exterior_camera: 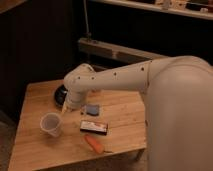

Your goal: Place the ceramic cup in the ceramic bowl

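1. Pale wood makes up the bench point(125, 116), and the ceramic cup point(51, 124) stands upright on its front left part, open mouth up; every place below is given from this cup.
2. White and bulky, the arm point(116, 80) reaches in from the right of the cup and bends down at a rounded joint behind and to the right of it.
3. The tool point(65, 111) hangs at the end of that arm, just behind and to the right of the cup's rim, very near it; whether it touches the cup cannot be told, nor whether it is spread or pressed together; nothing is seen held in it.
4. The ceramic bowl point(60, 94), black and low, sits behind the cup toward the back of the bench, partly hidden by the arm; cup and bowl are apart.
5. A small blue object point(92, 109) lies to the right of the cup and a little behind it.
6. A flat black box point(95, 126) with a pale label lies directly right of the cup.
7. An orange object point(94, 144), long and tapered, lies in front and to the right of the cup, near the front edge.
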